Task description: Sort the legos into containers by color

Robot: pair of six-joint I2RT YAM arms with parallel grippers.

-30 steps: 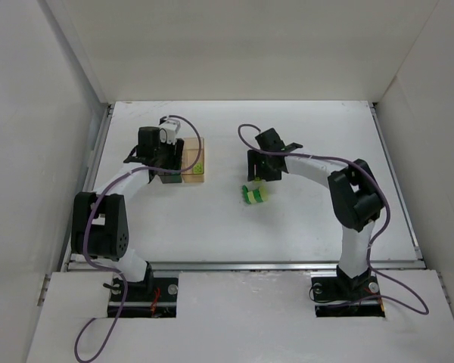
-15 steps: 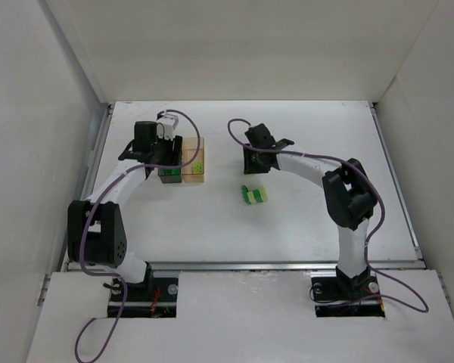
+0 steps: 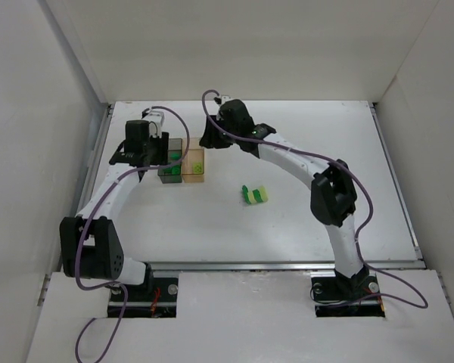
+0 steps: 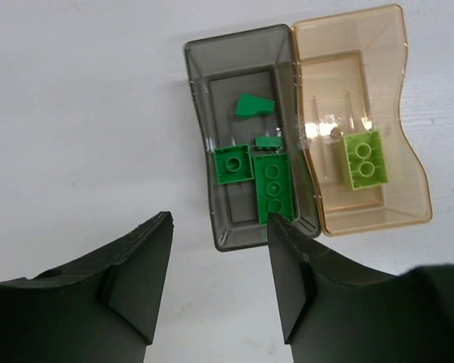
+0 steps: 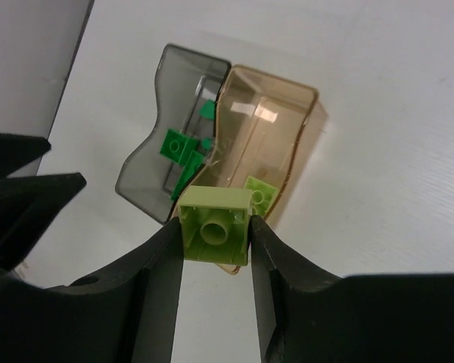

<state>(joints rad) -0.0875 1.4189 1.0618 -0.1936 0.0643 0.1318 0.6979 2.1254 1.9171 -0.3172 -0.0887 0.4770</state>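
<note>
Pale yellow-green plastic caught my eye first: one small brick (image 5: pixel 214 225) was pinched by its sides in the right gripper (image 5: pixel 216 231), hollow underside facing the wrist camera. From that view it hung over the near end of the amber box (image 5: pixel 266 121), close to the rim and not over the middle.

One pale brick (image 4: pixel 365 159) already lay in that box. The grey box (image 4: pixel 200 113) joined to it held four dark green pieces (image 4: pixel 273 187).

I judged the release to be the risky part. If the jaws parted where they were, the brick could clip the amber rim or the shared wall and bounce onto the table (image 3: pixel 310 219), or worse, into the grey box among the wrong colour. A light brick held by so little might also twist as the fingers let go.

The left gripper (image 4: pixel 219 253) hovered just short of the grey box with its jaws spread wide and nothing between them. With both arms near the same spot, a knock could shove the boxes. A small cluster of loose bricks (image 3: pixel 253 194) waited well apart.
</note>
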